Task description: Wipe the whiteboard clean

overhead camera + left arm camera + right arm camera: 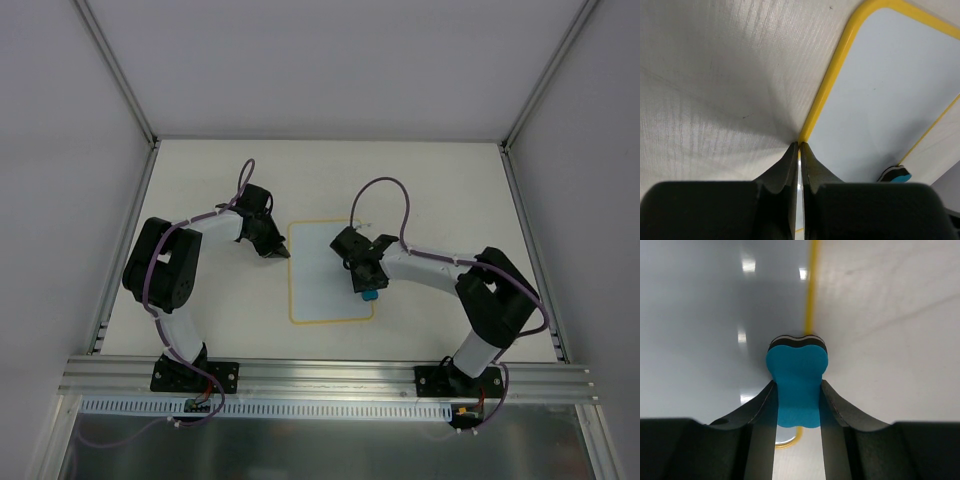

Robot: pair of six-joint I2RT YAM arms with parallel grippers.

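The whiteboard (318,285) lies flat mid-table, white with a thin yellow rim, and no writing shows on it. My left gripper (285,253) is shut on the board's left rim (820,100), holding it between its tips. In the left wrist view that left gripper (799,144) meets the rim, with the whiteboard (885,90) to its right. My right gripper (368,290) is shut on a blue eraser (370,296) at the board's right edge. The right wrist view shows the right gripper (797,382) with the eraser (797,372) between its fingers, its black felt face down on the whiteboard's right rim.
The cream tabletop (450,190) surrounds the board. Grey enclosure walls stand on three sides, with aluminium posts at the back corners. A metal rail (330,375) carrying both arm bases runs along the near edge.
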